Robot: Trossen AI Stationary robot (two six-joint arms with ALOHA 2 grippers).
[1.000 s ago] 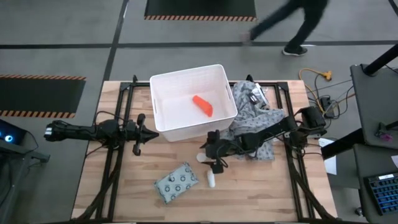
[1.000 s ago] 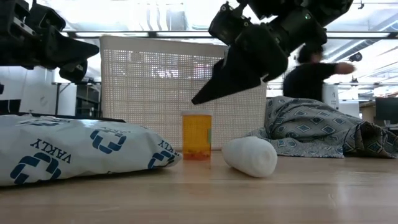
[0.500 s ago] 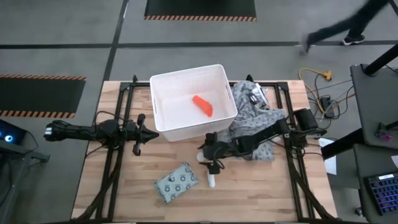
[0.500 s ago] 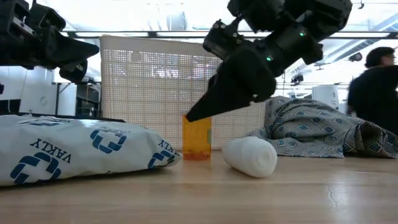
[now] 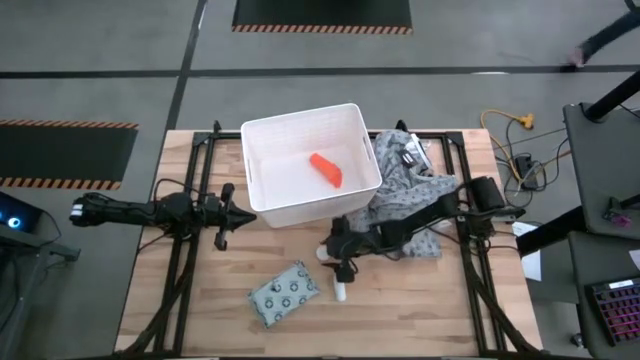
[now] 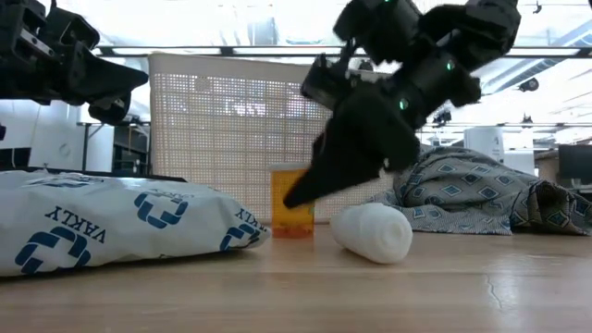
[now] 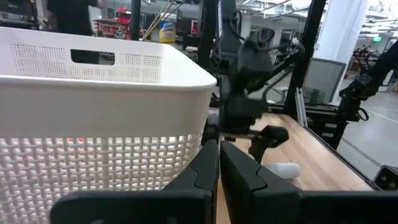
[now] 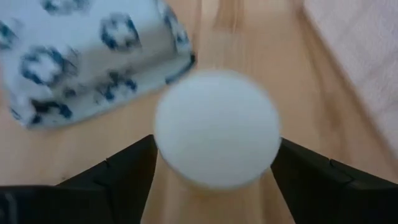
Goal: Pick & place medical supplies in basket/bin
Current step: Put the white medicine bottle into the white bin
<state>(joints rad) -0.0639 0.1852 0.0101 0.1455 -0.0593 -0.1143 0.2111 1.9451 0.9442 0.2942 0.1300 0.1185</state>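
Observation:
The white perforated bin [image 5: 300,190] stands at the table's far middle, with the orange-red tapered piece [image 5: 325,170] lying inside. Just in front of it stands a small amber bottle [image 6: 292,208] with a white round cap [image 8: 216,127]. My right gripper [image 8: 216,142] is open, pointing down at a slant, with one finger on either side of that cap. The small white cylinder [image 5: 340,290] lies on its side nearer the front edge, and the dotted teal-grey packet [image 5: 285,293] lies flat to its left. My left gripper [image 5: 226,216] is shut and hovers left of the bin.
A grey patterned cloth [image 5: 410,195] lies heaped right of the bin, under my right arm. The bin's wall [image 6: 231,129] rises directly behind the bottle. Bare wood lies along the near edge, right of the cylinder. Black frame rails run along both table sides.
My right gripper has come down and slightly toward the table's left. Its fingertips have dropped from above the amber bottle to the level of its cap and upper body. A person in the room behind has walked off to the right.

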